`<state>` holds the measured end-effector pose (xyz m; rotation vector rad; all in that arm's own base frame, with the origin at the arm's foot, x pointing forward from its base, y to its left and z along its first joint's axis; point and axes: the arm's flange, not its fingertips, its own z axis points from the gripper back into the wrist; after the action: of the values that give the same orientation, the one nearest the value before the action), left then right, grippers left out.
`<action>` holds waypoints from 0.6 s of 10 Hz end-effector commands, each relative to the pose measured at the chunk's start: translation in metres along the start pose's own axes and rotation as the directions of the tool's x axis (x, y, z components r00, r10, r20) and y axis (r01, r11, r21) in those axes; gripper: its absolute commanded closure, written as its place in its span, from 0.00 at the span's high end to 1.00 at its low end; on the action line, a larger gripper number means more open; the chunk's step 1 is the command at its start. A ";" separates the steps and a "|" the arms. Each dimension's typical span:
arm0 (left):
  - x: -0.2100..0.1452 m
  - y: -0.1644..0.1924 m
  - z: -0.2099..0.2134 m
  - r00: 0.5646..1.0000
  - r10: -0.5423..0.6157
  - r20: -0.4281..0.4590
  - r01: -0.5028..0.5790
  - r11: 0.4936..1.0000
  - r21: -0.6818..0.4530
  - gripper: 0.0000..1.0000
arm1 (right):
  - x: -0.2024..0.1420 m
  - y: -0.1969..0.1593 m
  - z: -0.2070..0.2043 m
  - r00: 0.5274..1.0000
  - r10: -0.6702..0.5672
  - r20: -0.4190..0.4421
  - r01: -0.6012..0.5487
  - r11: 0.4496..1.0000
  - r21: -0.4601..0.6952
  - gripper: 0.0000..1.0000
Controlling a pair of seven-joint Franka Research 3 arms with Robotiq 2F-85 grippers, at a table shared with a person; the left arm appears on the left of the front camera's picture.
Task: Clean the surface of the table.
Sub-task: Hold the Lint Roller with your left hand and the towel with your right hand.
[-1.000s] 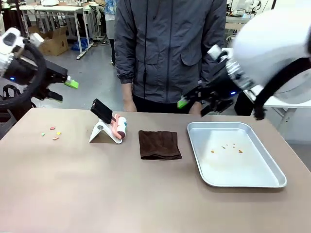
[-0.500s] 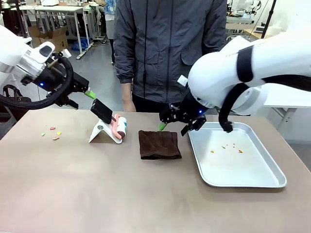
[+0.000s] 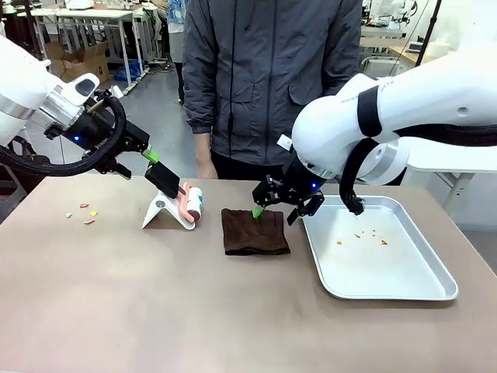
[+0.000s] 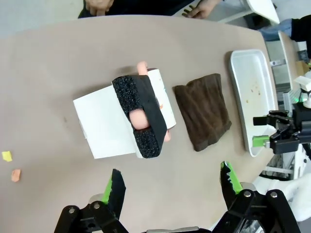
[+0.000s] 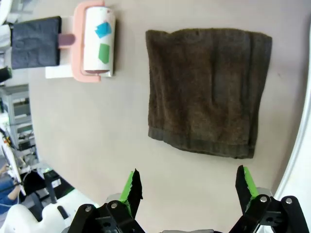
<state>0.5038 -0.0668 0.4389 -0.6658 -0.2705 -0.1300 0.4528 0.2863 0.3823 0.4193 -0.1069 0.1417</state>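
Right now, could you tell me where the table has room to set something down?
The near half of the table is bare, as is the gap between scraps and stand. Crowded farther back: stand, cloth, tray, left gripper, right gripper.

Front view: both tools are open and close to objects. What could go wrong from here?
1. The right tool hangs open over the folded dark brown cloth, whose edge lies close to the shiny metal tray; a finger may knock the tray and scatter its crumbs.
2. The left tool is open close to the black-handled pink lint roller on its white folded stand; a push may tip the stand.
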 end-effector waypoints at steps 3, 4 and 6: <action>0.001 0.000 0.000 1.000 0.003 0.010 -0.003 1.000 -0.009 1.00 | -0.001 0.000 -0.004 1.000 0.003 0.002 -0.003 1.000 -0.003 1.00; 0.000 0.001 -0.001 1.000 0.002 -0.001 -0.002 1.000 0.000 1.00 | -0.001 0.000 -0.004 1.000 0.003 0.002 -0.003 1.000 -0.003 1.00; 0.013 0.006 -0.010 0.999 0.002 -0.045 -0.001 1.000 0.018 1.00 | 0.013 0.004 -0.008 1.000 -0.013 -0.017 0.012 1.000 -0.020 1.00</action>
<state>0.5072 -0.0676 0.4325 -0.6590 -0.2572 -0.1326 0.4542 0.2880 0.3784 0.4171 -0.0959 0.1454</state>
